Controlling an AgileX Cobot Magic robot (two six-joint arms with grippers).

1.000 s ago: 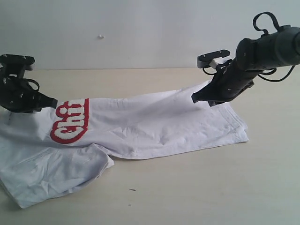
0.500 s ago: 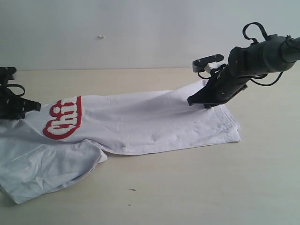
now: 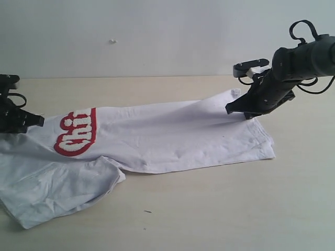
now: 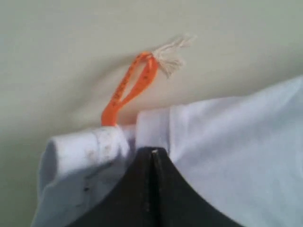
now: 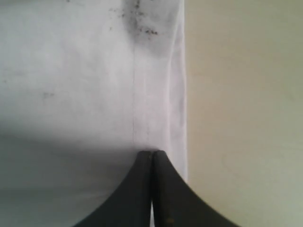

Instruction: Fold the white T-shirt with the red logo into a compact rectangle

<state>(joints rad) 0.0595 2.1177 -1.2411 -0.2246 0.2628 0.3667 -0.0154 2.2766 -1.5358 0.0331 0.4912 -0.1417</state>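
Tabletop (image 3: 209, 209): pale and plain; we find the white T-shirt (image 3: 172, 138) stretched across it between both arms.
Near flap: what looks like a sleeve (image 3: 57, 191) lies crumpled flat at the front, on the left arm's side.
Logo: the red logo (image 3: 77, 135) shows partly, face up, near the left gripper (image 3: 40, 121).
Collar end: left gripper jaws pressed together, pinching the collar (image 4: 85, 146) beside the orange tag (image 4: 130, 87).
Hem end: the right gripper (image 3: 230, 110), jaws pressed together, pinches the hem near the far corner, lifted slightly.
Handling: we judge the cloth light, limp, crease-prone; seams and ribbed edges give the surest hold.
Wall (image 3: 157, 36): blank.
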